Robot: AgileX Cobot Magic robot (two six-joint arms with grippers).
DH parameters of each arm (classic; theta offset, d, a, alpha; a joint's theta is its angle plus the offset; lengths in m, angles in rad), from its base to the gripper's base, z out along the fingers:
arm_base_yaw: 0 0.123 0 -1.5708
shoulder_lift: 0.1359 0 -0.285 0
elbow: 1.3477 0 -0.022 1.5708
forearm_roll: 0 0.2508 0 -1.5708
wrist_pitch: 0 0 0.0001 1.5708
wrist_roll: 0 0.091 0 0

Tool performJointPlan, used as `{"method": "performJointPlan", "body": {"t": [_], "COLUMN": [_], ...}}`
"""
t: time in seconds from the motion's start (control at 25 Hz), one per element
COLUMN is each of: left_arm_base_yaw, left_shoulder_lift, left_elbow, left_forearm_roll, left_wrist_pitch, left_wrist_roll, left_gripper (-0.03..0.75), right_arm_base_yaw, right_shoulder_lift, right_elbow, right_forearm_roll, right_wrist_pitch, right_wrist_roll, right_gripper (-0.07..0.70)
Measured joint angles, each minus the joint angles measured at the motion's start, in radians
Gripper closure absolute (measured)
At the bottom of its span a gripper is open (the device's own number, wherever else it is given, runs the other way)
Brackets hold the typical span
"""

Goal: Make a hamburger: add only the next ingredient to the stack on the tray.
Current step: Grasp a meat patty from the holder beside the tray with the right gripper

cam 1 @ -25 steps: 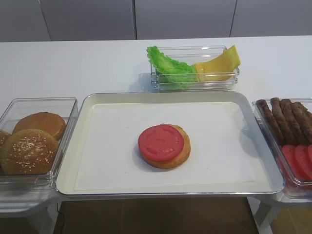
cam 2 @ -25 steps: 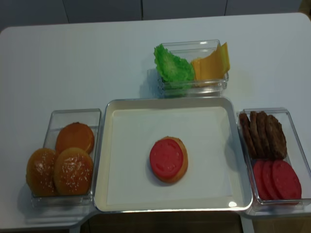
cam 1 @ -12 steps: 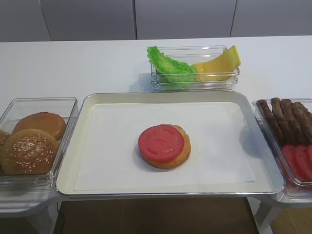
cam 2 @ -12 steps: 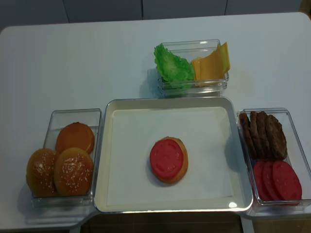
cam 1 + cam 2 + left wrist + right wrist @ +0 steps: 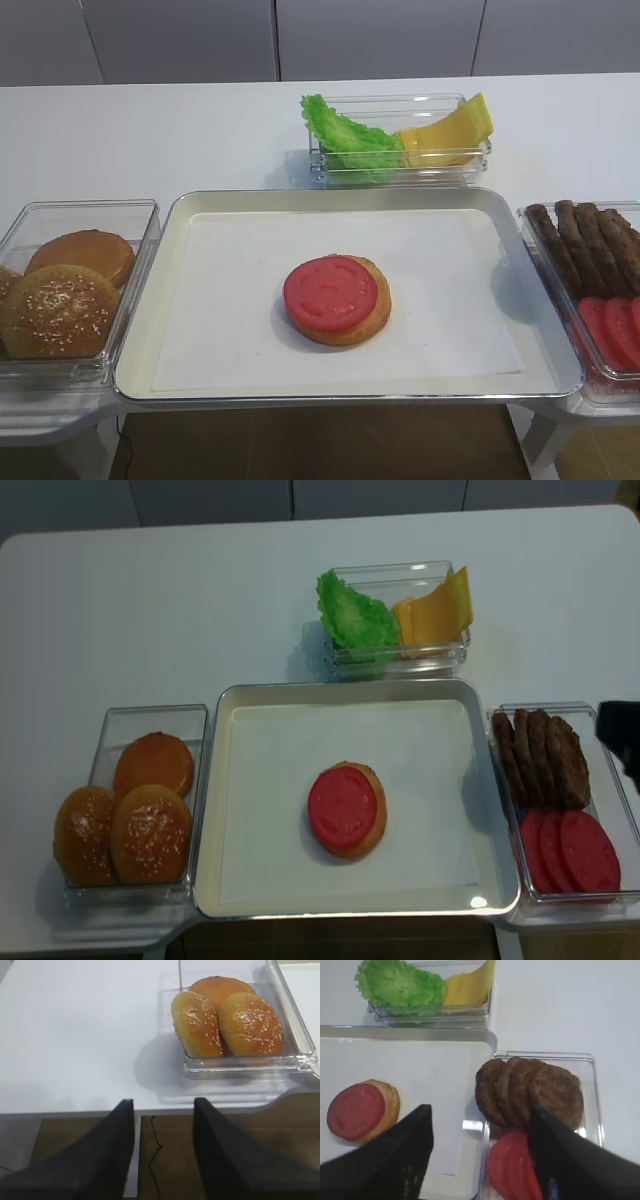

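Hovering over patties [image 5: 530, 1092] | right gripper [image 5: 480, 1147] spread, empty | seen in wrist and realsense views

white table [image 5: 150, 130], grey panelled wall [image 5: 300, 40] behind, brown floor [image 5: 165, 1150] below.

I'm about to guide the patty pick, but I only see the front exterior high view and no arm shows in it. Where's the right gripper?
Observer: The right gripper hovers over the patties, not touching them.
Operator: Jaws?
Observer: Wide open, nothing between them.
Operator: And the left one?
Observer: The left gripper is open and empty, off the near edge of the table, beside the bun bin.
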Motion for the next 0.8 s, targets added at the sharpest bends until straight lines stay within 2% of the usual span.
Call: {"method": "performJointPlan", "body": {"t": [0.2, 0.4, 0.6, 0.8], "left_arm_base_yaw": [0.000, 0.000, 0.000, 0.000], "left_shoulder_lift": [0.000, 0.000, 0.000, 0.000], "left_elbow": [0.000, 0.000, 0.000, 0.000], "left_forearm_roll": [0.000, 0.000, 0.000, 0.000], "left_wrist_pitch": [0.000, 0.000, 0.000, 0.000], "left_wrist_roll": [0.000, 0.000, 0.000, 0.000], "left_gripper": [0.422, 0.422, 0.422, 0.422], "right_arm_base_yaw": [0.050, 0.109, 0.208, 0.304], "right_shoulder_lift": [0.155, 0.286, 0.383, 0.492], "right_elbow": [-0.068, -0.118, -0.140, -0.177], "right_forearm_roll": [-0.006, -0.065, -0.185, -0.350], "right_wrist_pitch": [0.007, 0.031, 0.043, 0.097], "right_wrist_roll": [0.010, 0.070, 0.192, 0.347], "right_gripper": [0.175, 0.178, 0.178, 0.178]}}
